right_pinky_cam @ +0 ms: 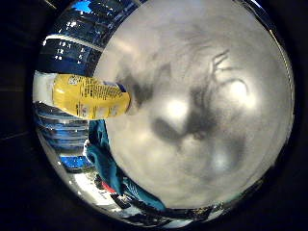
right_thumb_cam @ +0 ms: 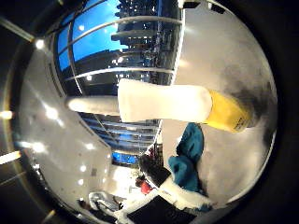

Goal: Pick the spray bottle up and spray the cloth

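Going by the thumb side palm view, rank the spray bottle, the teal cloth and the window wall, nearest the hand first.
1. spray bottle, standing on the table, white head fills mid-view.
2. teal cloth, crumpled on the table beside the bottle's base.
3. window wall, beyond the table.

1. Little finger side palm view: looks out from the palm over the pale grey table [right_pinky_cam: 202,120], with the yellow spray bottle [right_pinky_cam: 91,96] near.
2. Thumb side palm view: faces more toward the room and windows [right_thumb_cam: 107,42]; the bottle's white head is close.
3. Shared: bottle, teal cloth [right_thumb_cam: 187,158], table.
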`<state>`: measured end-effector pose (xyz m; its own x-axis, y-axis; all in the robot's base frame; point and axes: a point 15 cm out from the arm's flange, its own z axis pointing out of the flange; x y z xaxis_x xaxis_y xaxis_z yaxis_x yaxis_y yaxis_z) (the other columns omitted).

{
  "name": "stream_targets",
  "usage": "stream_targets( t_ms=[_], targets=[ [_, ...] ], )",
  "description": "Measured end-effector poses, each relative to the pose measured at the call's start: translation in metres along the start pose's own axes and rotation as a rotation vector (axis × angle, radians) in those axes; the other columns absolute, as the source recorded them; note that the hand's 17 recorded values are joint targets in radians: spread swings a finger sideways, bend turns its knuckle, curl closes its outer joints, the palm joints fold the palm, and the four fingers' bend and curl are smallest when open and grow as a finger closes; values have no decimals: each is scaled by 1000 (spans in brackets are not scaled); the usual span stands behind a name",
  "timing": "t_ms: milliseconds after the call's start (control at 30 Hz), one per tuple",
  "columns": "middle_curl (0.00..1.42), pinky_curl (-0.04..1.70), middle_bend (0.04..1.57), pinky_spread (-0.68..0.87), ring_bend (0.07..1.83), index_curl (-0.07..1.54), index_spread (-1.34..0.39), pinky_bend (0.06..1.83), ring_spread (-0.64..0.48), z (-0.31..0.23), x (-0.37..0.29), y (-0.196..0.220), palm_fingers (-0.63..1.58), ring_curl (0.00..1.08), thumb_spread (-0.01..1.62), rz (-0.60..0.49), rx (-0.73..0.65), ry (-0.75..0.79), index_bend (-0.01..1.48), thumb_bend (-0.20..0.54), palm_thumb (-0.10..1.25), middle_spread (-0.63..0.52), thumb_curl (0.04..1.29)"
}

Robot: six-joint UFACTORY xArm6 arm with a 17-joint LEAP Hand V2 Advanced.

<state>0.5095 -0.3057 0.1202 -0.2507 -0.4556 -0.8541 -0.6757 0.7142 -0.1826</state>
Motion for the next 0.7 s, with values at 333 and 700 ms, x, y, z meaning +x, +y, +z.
stream_targets(
  t_ms=[333,700],
  targets=[
    [335,317,201,369,349,243,-201,440,172,20,-6,4,0,268,955,-19,-20,16,146,-31,442,135,290],
    [342,313,212,371,348,248,-192,430,173,53,-4,2,26,266,943,16,-36,23,149,-30,407,127,285]
  ],
)
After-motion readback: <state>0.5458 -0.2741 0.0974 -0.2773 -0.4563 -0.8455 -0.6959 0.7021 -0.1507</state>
